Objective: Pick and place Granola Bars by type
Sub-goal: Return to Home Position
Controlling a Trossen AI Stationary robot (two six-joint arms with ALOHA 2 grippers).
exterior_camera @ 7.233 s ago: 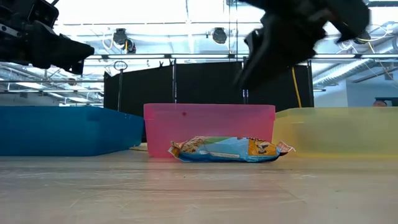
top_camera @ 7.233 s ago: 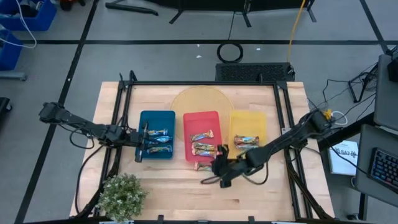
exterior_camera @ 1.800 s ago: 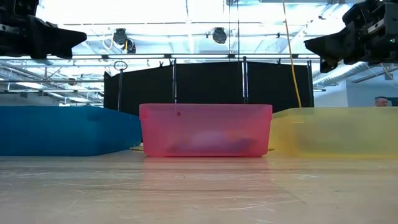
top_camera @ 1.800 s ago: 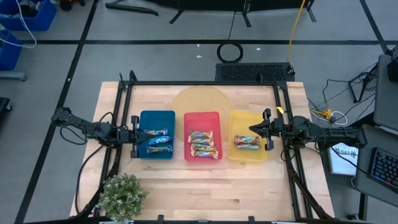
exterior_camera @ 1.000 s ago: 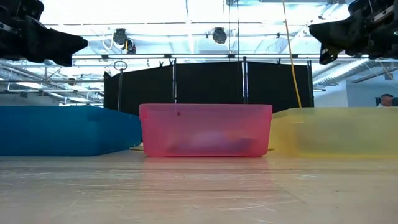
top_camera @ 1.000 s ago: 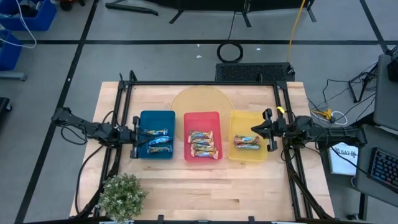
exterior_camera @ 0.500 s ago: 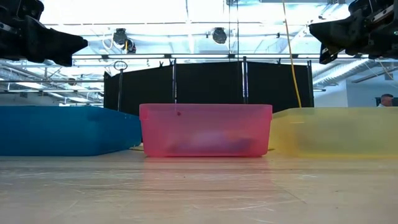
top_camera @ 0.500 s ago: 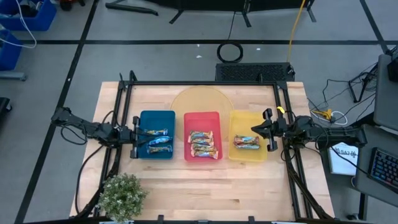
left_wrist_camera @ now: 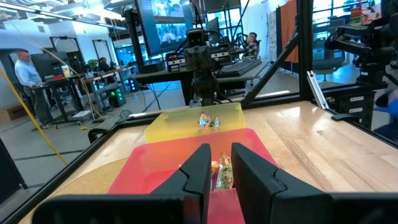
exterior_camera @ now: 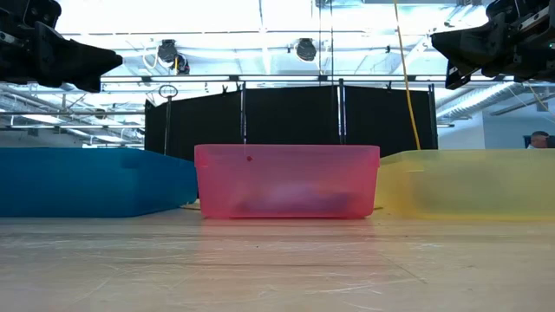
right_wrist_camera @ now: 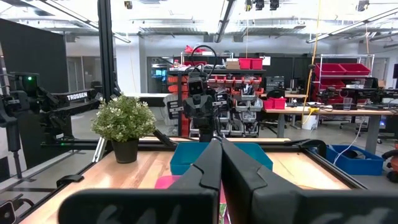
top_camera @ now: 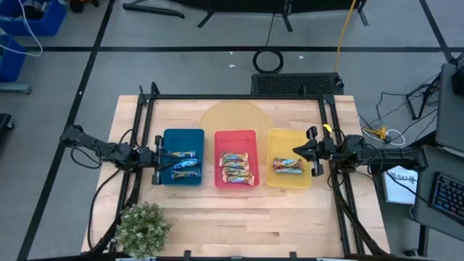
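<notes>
Granola bars (top_camera: 235, 168) all lying inside the blue tray (top_camera: 169, 138), red tray (top_camera: 235, 136) and yellow tray (top_camera: 288, 138). Left gripper (top_camera: 162, 158) up over the blue tray's outer edge, claw narrow and empty. Right gripper (top_camera: 295, 151) up over the yellow tray, claw closed tight, holding nothing

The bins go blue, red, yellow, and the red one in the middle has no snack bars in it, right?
Not quite. The red bin in the middle has several granola bars in it, as the high view shows. The order is right: blue bin, red, then yellow bin.
</notes>
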